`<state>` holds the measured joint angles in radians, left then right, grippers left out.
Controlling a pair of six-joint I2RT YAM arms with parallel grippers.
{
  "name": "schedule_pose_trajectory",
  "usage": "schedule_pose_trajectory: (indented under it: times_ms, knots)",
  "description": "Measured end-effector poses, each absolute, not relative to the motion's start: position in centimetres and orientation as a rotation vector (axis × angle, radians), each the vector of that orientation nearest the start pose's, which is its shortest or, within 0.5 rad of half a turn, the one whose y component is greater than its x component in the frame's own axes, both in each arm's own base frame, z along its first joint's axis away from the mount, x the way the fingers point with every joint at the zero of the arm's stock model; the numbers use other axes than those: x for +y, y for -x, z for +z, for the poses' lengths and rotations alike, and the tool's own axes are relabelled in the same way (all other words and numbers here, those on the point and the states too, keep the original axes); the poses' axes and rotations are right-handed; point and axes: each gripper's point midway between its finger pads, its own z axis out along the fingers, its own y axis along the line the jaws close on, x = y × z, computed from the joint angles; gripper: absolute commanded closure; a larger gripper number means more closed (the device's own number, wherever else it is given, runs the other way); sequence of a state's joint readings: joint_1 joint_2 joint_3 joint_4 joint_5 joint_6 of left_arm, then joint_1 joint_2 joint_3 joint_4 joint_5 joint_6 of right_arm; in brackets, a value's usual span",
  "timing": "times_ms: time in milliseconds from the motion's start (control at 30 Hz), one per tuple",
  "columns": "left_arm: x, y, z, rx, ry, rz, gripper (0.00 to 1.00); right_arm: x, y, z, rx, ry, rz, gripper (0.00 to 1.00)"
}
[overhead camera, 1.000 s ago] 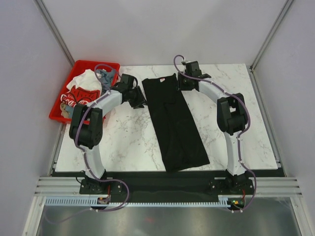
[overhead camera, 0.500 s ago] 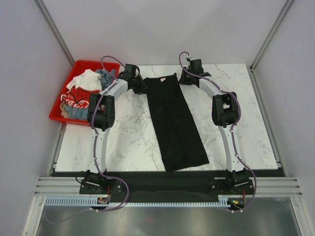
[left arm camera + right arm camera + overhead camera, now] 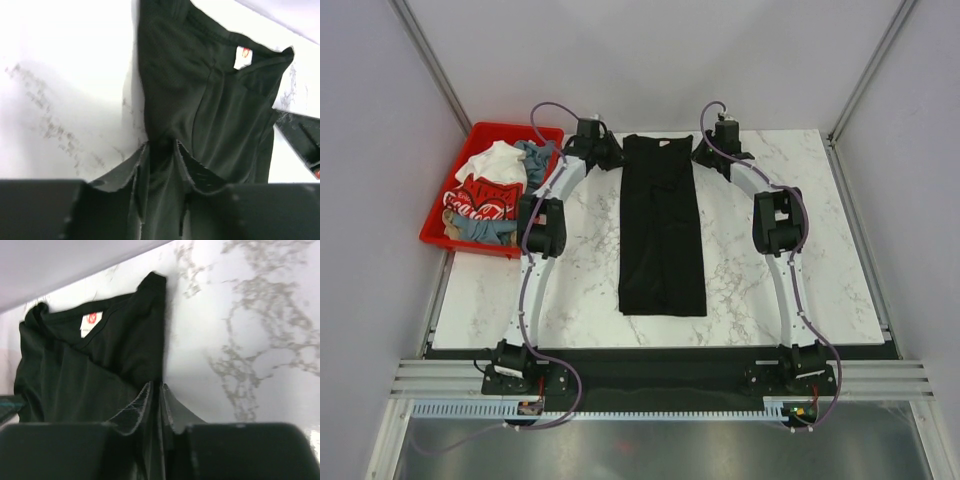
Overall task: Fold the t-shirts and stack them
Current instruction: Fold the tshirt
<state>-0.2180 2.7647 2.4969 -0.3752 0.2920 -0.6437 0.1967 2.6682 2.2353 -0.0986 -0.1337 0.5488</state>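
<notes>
The black t-shirt [image 3: 661, 225] lies as a long narrow strip down the middle of the marble table, its neck end at the far edge. Its white neck label shows in the left wrist view [image 3: 242, 56] and in the right wrist view [image 3: 91, 323]. My left gripper [image 3: 608, 153] is shut on the shirt's far left corner, with cloth pinched between the fingers [image 3: 161, 147]. My right gripper [image 3: 705, 152] is shut on the far right corner, at the cloth's edge [image 3: 159, 387]. White, red Coca-Cola and grey-blue t-shirts [image 3: 485, 193] lie in the bin.
A red plastic bin [image 3: 460, 160] stands at the table's far left corner. Grey walls and frame posts close in the back and both sides. The table's far edge [image 3: 780, 132] runs just behind both grippers.
Both grippers have moved toward the far edge, pulling the black shirt with them. The shirt has gone from slanted to straight, and its near end has slid away from the front edge.
</notes>
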Motion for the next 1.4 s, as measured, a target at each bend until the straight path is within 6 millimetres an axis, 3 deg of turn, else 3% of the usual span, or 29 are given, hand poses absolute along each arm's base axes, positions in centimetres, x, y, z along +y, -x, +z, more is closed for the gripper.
schedule_pose_trajectory:
  times_ms: [100,200,267,400,500,600,667,733,833,933,1033,1167,1400]
  knots:
    - [-21.7,-63.9,3.8,2.306,0.322,-0.787,0.58,16.2,-67.5,3.1,2.114,-0.352,0.584,0.71]
    - [-21.0,-60.3,4.3,2.379,0.335,-0.768,0.57,14.1,-65.7,3.5,2.149,-0.397,0.551,0.64]
    - [-20.4,-57.5,5.3,2.428,0.342,-0.754,0.57,12.5,-63.3,3.5,2.206,-0.426,0.506,0.59]
    - [-19.4,-51.7,9.8,2.433,0.315,-0.748,0.58,11.0,-58.2,5.0,2.315,-0.443,0.454,0.52]
    - [-19.2,-46.9,13.4,2.407,0.280,-0.772,0.59,11.6,-53.9,7.6,2.368,-0.409,0.444,0.50]
    - [-19.7,-41.2,14.7,2.412,0.228,-0.804,0.60,14.2,-48.6,10.2,2.399,-0.323,0.460,0.50]
    - [-20.7,-37.1,13.8,2.454,0.179,-0.835,0.60,17.3,-44.4,11.2,2.426,-0.225,0.492,0.50]
    - [-21.3,-33.1,11.6,2.532,0.149,-0.843,0.60,20.8,-40.0,11.3,2.461,-0.115,0.532,0.50]
    - [-21.8,-27.5,7.9,2.670,0.119,-0.831,0.60,24.9,-33.8,10.0,2.533,0.038,0.571,0.49]
    - [-21.6,-24.2,5.9,2.748,0.123,-0.821,0.60,27.2,-30.0,8.5,2.582,0.137,0.571,0.48]
    - [-20.9,-22.2,4.7,2.783,0.153,-0.812,0.60,28.1,-27.8,7.2,2.613,0.181,0.537,0.48]
    - [-20.5,-20.5,3.5,2.823,0.161,-0.801,0.60,28.6,-26.2,6.2,2.625,0.199,0.497,0.50]
    - [-21.2,-19.4,3.2,2.840,0.110,-0.807,0.60,29.5,-23.8,4.9,2.650,0.222,0.455,0.54]
